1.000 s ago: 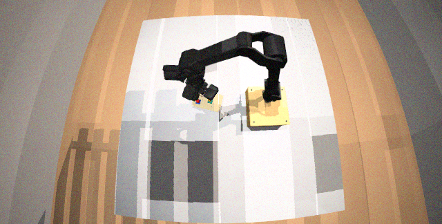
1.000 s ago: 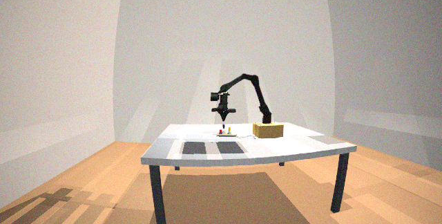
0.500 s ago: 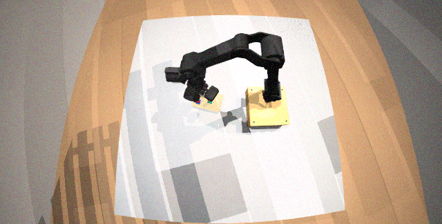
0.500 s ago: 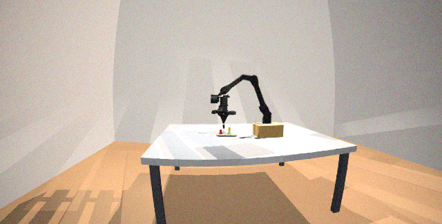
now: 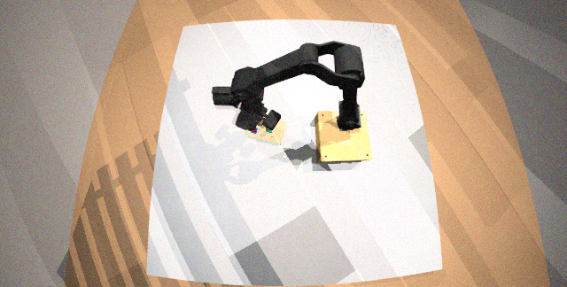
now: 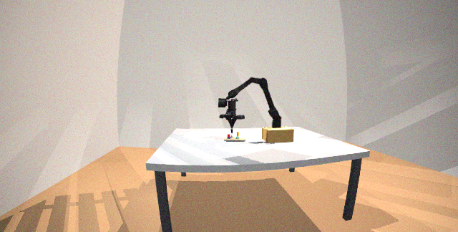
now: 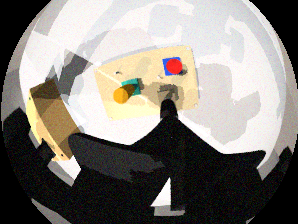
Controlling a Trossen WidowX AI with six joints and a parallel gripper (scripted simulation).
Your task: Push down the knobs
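Note:
The tan circuit board lies left of the arm's base. The red knob sits low over the blue potentiometer; any small gap under it cannot be made out. The orange knob stands higher, above the teal potentiometer, with a space visible below it in the exterior view. My gripper is shut and empty, fingers pointing down above the board, between the knobs in the exterior view, touching neither. In the top view the gripper hides its fingertips.
A yellow wooden block stands to the right of the board in the top and exterior views, near the arm's base. Shadows of the arm fall across the white table top and the board.

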